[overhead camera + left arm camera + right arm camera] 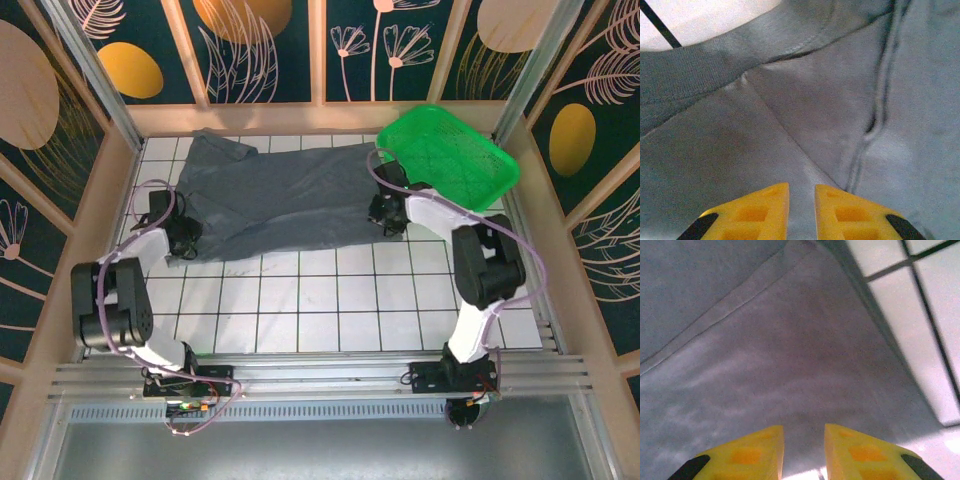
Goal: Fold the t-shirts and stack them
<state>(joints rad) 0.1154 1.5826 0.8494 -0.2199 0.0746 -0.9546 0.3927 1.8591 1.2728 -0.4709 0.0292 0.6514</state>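
The white tiled table [330, 300] lies under both sets of jaws. The dark grey t-shirt [290, 195] is spread flat on it, stretched between the two sets of jaws. A green basket [450, 150] sits just beyond the right jaws, touching the shirt's end.

The left gripper [183, 240] is down on the shirt's near left edge. Its yellow fingers [770, 205] stand a narrow gap apart with cloth under them. The ribbed collar [700, 70] curves ahead and to the left of them, and a seam [880, 100] runs ahead to the right.

The right gripper [388, 215] is at the shirt's right end, its fingers [860, 450] likewise slightly parted over cloth. A stitched hem [715, 325] lies ahead on the left, with bare tile to the right.

Neither gripper has cloth pinched.
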